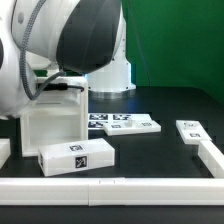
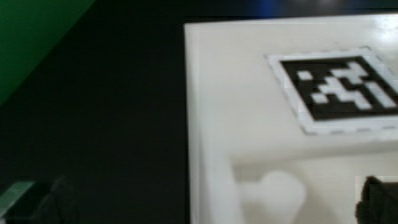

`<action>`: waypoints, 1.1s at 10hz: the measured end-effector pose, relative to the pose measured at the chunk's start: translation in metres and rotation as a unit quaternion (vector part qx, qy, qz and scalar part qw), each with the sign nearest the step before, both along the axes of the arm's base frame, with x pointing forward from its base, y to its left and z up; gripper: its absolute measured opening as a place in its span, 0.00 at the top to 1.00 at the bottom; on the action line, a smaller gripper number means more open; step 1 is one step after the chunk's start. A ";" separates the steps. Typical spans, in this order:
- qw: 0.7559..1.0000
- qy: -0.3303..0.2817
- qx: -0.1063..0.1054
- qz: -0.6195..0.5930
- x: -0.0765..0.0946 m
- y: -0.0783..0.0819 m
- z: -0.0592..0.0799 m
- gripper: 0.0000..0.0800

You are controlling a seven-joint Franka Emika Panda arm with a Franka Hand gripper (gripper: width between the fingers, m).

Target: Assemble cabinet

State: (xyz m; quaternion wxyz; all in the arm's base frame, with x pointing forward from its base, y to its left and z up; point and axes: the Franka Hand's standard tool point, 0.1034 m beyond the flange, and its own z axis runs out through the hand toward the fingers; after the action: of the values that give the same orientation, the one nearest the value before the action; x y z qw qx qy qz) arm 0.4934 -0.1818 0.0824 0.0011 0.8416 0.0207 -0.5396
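Cabinet (image 2: 231,70) lies just below the end effector (image 2: 201,203), whose wide-spread fingers (image 2: 25,200) straddle its edge, one over it, one over the table (image 2: 98,130).

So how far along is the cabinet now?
Done: nothing looks joined yet. The cabinet stands by itself. The long block lies loose beside it, and a small tagged piece sits apart at the exterior view's right. In hand: nothing; jaws open above the cabinet, near its knob. Left: fitting those parts.
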 end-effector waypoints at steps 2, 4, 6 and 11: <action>1.000 0.010 -0.004 0.006 -0.005 0.001 -0.004 0.00; 1.000 0.005 0.002 0.015 -0.014 -0.003 -0.011 0.00; 1.000 0.008 0.003 0.015 -0.016 -0.003 -0.012 0.00; 1.000 0.012 0.004 0.012 -0.017 -0.004 -0.006 0.00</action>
State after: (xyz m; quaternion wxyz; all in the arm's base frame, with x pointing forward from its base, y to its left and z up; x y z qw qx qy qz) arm 0.4763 -0.1854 0.0767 0.0043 0.8349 0.0328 -0.5495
